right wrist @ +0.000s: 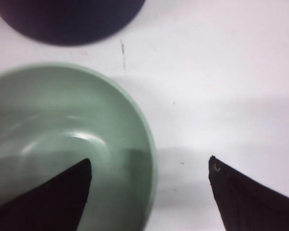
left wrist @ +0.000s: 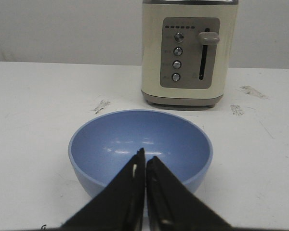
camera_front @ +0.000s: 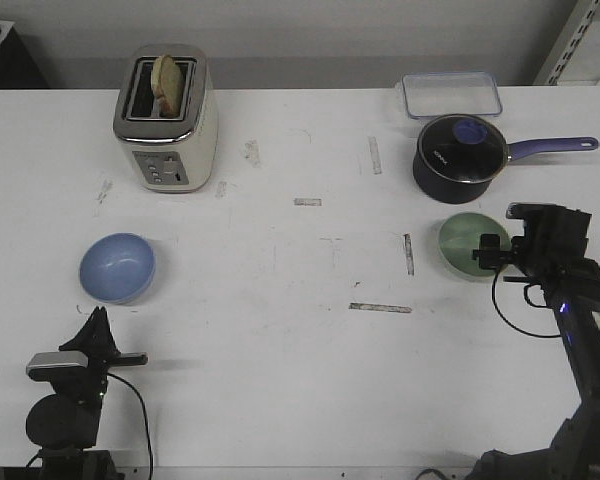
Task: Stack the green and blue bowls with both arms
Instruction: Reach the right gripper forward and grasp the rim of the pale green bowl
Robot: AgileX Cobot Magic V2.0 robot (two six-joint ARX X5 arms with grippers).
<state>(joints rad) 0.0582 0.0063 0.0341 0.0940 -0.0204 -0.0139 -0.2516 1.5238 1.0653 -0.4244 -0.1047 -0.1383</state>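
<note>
The blue bowl (camera_front: 117, 266) sits upright on the left of the white table, just ahead of my left gripper (camera_front: 99, 318). In the left wrist view that gripper (left wrist: 144, 157) is shut with nothing in it, its tips in front of the blue bowl's (left wrist: 140, 139) near rim. On the right stands the green bowl (camera_front: 463, 243). My right gripper (camera_front: 492, 249) hovers at its right edge. Seen from the right wrist, the gripper (right wrist: 151, 163) is open and straddles the green bowl's (right wrist: 62, 139) rim: one finger over the inside, the other over the bare table.
A cream toaster (camera_front: 166, 115) holding a bread slice stands at the back left, beyond the blue bowl. A dark lidded saucepan (camera_front: 460, 152) with a purple handle sits just behind the green bowl. A clear lidded container (camera_front: 451, 95) lies behind the saucepan.
</note>
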